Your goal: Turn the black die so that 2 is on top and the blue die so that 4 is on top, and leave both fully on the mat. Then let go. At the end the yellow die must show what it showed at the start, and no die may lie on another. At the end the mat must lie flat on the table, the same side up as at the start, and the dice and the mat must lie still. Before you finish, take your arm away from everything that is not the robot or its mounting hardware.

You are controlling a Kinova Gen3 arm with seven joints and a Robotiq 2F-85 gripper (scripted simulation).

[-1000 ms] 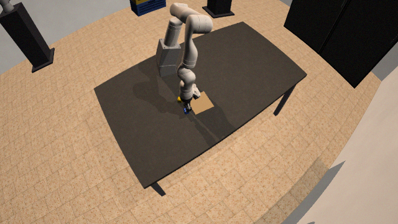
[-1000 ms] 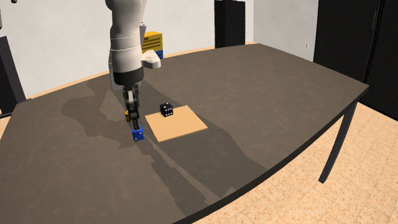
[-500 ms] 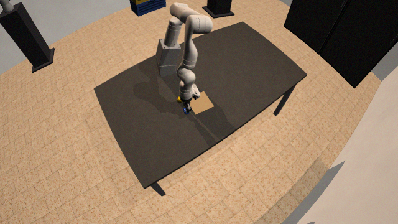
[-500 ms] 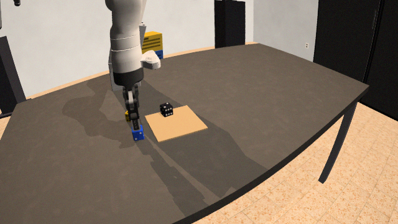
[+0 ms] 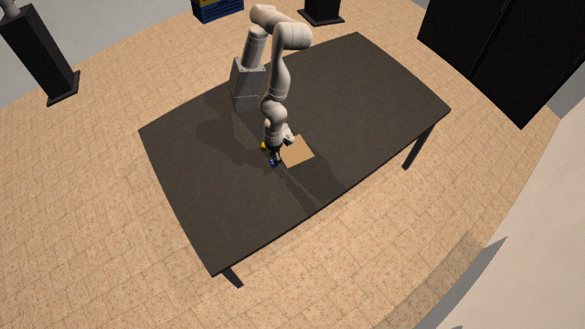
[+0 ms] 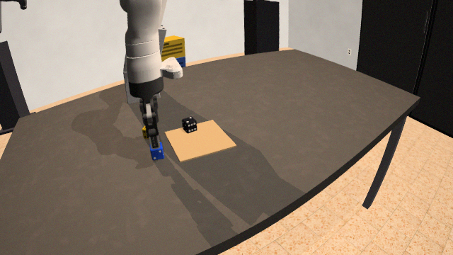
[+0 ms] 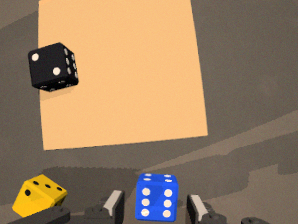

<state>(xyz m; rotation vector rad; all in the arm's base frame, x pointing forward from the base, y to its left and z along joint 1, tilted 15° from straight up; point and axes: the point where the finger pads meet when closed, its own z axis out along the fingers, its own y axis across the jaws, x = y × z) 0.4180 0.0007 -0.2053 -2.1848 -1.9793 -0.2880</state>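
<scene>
Dark desk (image 5: 366, 91) (image 6: 318, 106) (image 7: 250, 65) is holding one die that looks right and one that needs turning

Seen from the wrist, the black die (image 6: 190, 125) (image 7: 50, 67) is sitting near 10 o'clock on the tan mat (image 5: 299, 153) (image 6: 205, 143) (image 7: 125, 75). It is showing 2 on top, so that turn looks done. But it is sitting right by the mat's edge, and I can't tell if all of it is on.

The blue die (image 5: 271, 163) (image 6: 157, 152) (image 7: 157, 200) is resting off the mat, near 6 o'clock in the wrist view. It is showing 6 on top, and its 4 is facing the mat. So it is still needing a turn and a move onto the mat. The jaws are standing about half open around it, with a gap on each side, and they are holding nothing.

The yellow die (image 5: 263, 146) (image 6: 144, 132) (image 7: 42, 192) is lying off the mat, near 8 o'clock in the wrist view. One side is showing 3, but I can't tell which number is on top. In the outside view, the jaws are hiding most of it. From above, the arm (image 5: 276, 82) (image 6: 143, 64) is blocking much, and the black die is hard to make out. The wrist view is cutting off the mat's far end.
</scene>
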